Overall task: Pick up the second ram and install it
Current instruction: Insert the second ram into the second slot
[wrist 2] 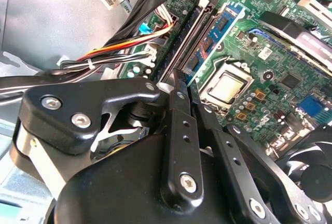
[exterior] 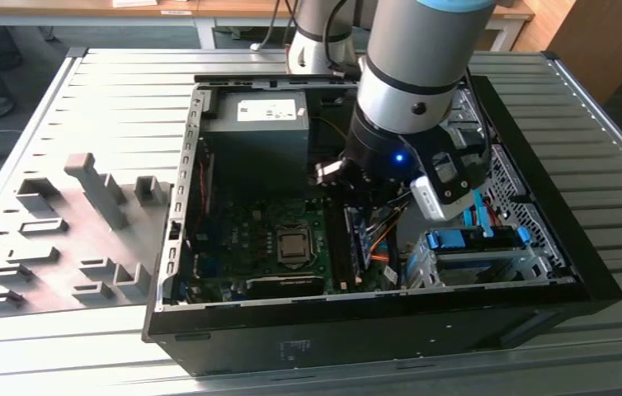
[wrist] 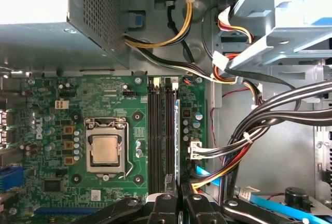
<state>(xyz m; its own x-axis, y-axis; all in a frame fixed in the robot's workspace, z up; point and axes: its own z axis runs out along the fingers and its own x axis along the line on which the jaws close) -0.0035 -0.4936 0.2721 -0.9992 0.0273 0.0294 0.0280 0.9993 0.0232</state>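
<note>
The second ram (wrist: 177, 141) is a thin dark stick with a blue edge. It stands on edge among the motherboard's black memory slots (wrist: 158, 136), on the side away from the processor. It also shows in the second wrist view as the second ram (wrist 2: 220, 27) and in the exterior view as the second ram (exterior: 349, 247). My gripper (wrist: 180, 199) is in line with the stick, around its middle. Its black fingers (wrist 2: 179, 130) are nearly closed, with the stick between them. Most likely the tips touch the stick. In the exterior view the gripper (exterior: 350, 191) hangs inside the open case.
The power supply (exterior: 256, 124) sits at the far end of the case and the processor socket (wrist: 106, 149) is beside the slots. A black cable bundle (wrist: 270, 120) runs close on the other side. The drive cage (exterior: 476, 247) is toward the exterior view's right. Gray fixture blocks (exterior: 80, 206) stand on the table.
</note>
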